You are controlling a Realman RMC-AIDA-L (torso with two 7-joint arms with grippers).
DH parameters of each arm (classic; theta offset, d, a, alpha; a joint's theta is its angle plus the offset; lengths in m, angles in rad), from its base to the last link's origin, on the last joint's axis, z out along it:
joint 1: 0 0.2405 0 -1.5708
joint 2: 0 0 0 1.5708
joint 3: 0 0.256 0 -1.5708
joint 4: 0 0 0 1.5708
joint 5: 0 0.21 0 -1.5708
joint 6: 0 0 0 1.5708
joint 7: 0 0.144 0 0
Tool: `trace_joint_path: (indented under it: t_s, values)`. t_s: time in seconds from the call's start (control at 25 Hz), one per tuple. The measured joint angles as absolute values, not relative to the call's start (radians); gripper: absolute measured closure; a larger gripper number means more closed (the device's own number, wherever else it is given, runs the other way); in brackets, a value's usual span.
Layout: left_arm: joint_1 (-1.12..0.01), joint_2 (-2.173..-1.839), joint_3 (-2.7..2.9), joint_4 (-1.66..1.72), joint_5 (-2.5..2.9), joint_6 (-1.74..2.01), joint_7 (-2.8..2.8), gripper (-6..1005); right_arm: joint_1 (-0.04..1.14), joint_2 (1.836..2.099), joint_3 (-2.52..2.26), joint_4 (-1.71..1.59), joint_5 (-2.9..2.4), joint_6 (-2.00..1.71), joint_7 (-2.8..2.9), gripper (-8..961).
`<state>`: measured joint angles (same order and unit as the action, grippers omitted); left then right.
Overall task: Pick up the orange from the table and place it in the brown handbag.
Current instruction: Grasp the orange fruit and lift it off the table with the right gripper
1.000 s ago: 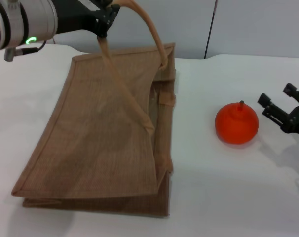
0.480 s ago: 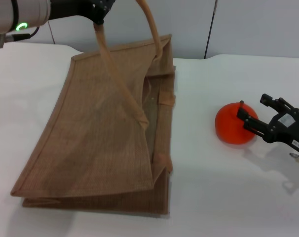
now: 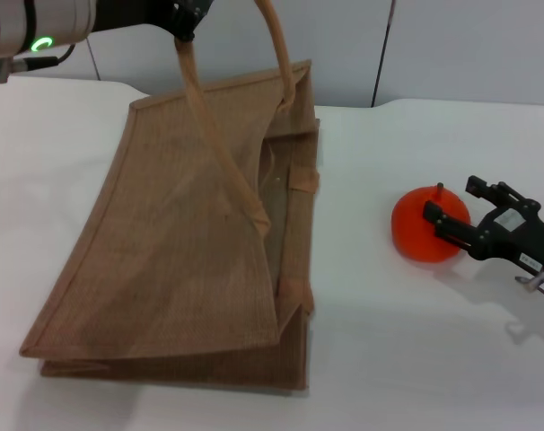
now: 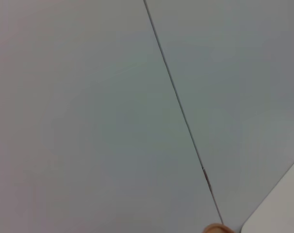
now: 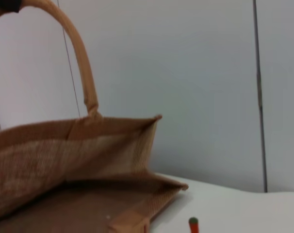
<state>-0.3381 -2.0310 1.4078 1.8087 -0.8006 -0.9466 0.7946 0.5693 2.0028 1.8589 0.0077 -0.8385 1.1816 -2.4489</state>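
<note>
The orange [image 3: 422,233] sits on the white table [image 3: 389,359], right of the brown handbag [image 3: 182,242]. My right gripper [image 3: 452,200] is open at the orange's right side, one finger against its near right flank and the other behind it. My left gripper [image 3: 186,16] is at the top left, shut on one rope handle [image 3: 281,63] and holding it up, so the bag's mouth gapes toward the orange. In the right wrist view the open bag [image 5: 89,160] fills the lower left, and only the orange's top [image 5: 193,224] shows.
A grey panelled wall [image 3: 434,45] stands behind the table. The table's back edge runs just behind the bag. Bare tabletop lies between the bag and the orange and in front of both. The left wrist view shows mostly wall [image 4: 113,97].
My right gripper has moved left from the table's right side up to the orange and now straddles its right flank. My left gripper has lifted the handle slightly higher.
</note>
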Motion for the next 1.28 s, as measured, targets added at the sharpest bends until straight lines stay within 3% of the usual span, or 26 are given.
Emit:
trace_joint_path:
  t_s: [0.48, 1.28]
  values:
    - [-0.348, -2.029, 1.405, 1.821, -0.801, -0.957, 0.795, 866, 0.614, 2.02, 1.847, 0.005, -0.882, 1.092, -2.437, 128]
    - [-0.356, -2.032, 1.414, 1.81, -0.792, -0.951, 0.805, 866, 0.631, 2.016, 1.832, 0.007, -0.904, 0.999, -2.363, 206]
